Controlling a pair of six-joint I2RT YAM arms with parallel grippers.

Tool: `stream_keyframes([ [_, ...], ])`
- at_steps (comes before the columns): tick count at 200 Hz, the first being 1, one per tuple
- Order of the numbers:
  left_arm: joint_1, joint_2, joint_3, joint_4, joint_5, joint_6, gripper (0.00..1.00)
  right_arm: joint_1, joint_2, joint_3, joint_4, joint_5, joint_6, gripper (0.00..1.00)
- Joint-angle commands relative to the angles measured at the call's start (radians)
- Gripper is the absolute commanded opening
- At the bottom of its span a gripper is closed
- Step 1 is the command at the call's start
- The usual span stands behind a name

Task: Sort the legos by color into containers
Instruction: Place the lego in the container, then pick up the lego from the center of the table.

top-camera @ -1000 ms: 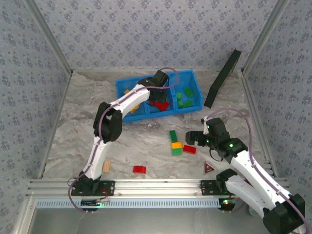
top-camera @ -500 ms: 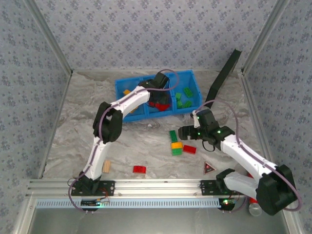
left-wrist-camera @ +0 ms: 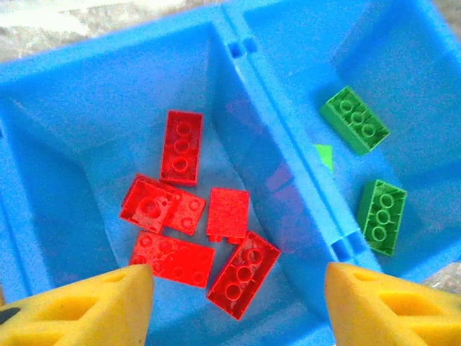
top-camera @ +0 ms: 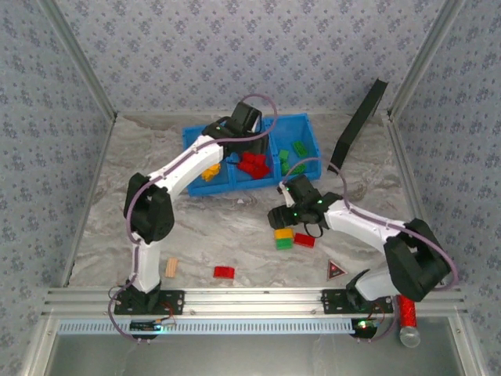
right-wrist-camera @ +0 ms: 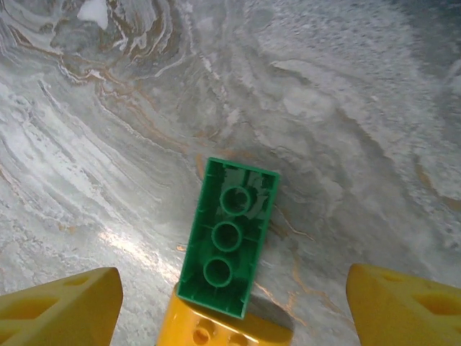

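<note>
The blue bin (top-camera: 309,135) stands at the back, with three containers side by side. My left gripper (top-camera: 252,141) hangs open over the middle one. Below it lie several red legos (left-wrist-camera: 180,144), with nothing between the yellow fingers (left-wrist-camera: 108,306). Green legos (left-wrist-camera: 354,120) lie in the right compartment and yellow ones (top-camera: 210,173) in the left. My right gripper (top-camera: 277,215) hovers open over an upside-down green lego (right-wrist-camera: 229,238). That brick's near end rests on a yellow brick (right-wrist-camera: 216,330). Both fingertips (right-wrist-camera: 65,306) stand well clear of its sides.
On the table lie a yellow brick (top-camera: 284,233) beside a green one, a red brick (top-camera: 304,240) beside them, and another red brick (top-camera: 224,272) near the front. A tan wooden block (top-camera: 171,267), a dark triangle (top-camera: 336,271) and a black slab (top-camera: 358,125) leaning at the right wall also stand here.
My left gripper has opened over the middle compartment and drawn back and up. My right arm has swung left from beside the triangle to above the green brick, its jaws narrowing a little.
</note>
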Motion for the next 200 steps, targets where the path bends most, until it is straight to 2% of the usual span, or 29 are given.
stream_keyframes([
  [1, 0.004, -0.055, -0.036, 0.001, -0.004, 0.017, 0.62, 0.027, 0.052, 0.052, 0.001, 0.04, -0.015, 0.82],
  [49, 0.001, -0.196, -0.13, 0.004, -0.007, 0.013, 0.62, 0.058, 0.157, 0.095, -0.001, 0.073, -0.018, 0.74],
  [90, -0.039, -0.413, -0.338, 0.035, -0.091, -0.014, 0.62, 0.06, 0.219, 0.106, 0.003, 0.094, -0.006, 0.64],
  [127, -0.051, -0.573, -0.486, -0.002, -0.133, -0.041, 0.63, 0.064, 0.264, 0.124, 0.022, 0.097, -0.015, 0.41],
  [158, -0.055, -0.67, -0.573, -0.079, -0.16, -0.053, 0.63, 0.062, 0.251, 0.166, -0.016, 0.125, -0.047, 0.35],
  [200, -0.066, -0.783, -0.727, -0.13, -0.18, -0.044, 0.63, 0.032, 0.151, 0.229, -0.098, 0.171, -0.077, 0.29],
])
